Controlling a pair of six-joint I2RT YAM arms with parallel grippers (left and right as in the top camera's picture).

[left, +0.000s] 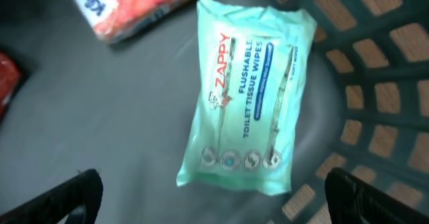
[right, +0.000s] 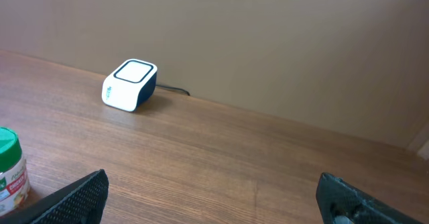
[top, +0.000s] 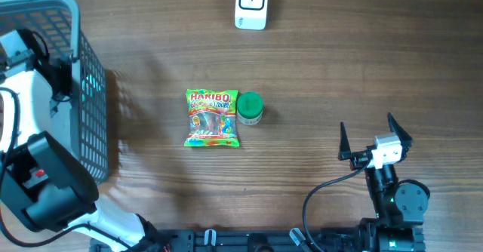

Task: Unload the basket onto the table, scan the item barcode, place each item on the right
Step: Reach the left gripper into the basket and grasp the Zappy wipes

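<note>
A white barcode scanner [top: 251,3] stands at the table's far edge and shows as a small white box [right: 129,84] in the right wrist view. My left gripper [left: 213,185] is open inside the grey basket [top: 84,93], just above a mint-green pack of Zappy toilet wipes [left: 248,96] lying flat on the basket floor. Nothing sits between its fingers. On the table's middle lie a Haribo bag [top: 212,118] and a green-lidded jar [top: 250,108]. My right gripper [top: 367,124] hovers open and empty at the front right, well clear of both.
The basket also holds an orange-and-white pack [left: 134,6] and a red item [left: 8,76] at its left edge. Its lattice wall [left: 375,83] rises close to the right of the wipes. The jar [right: 10,167] shows at the right wrist view's left edge.
</note>
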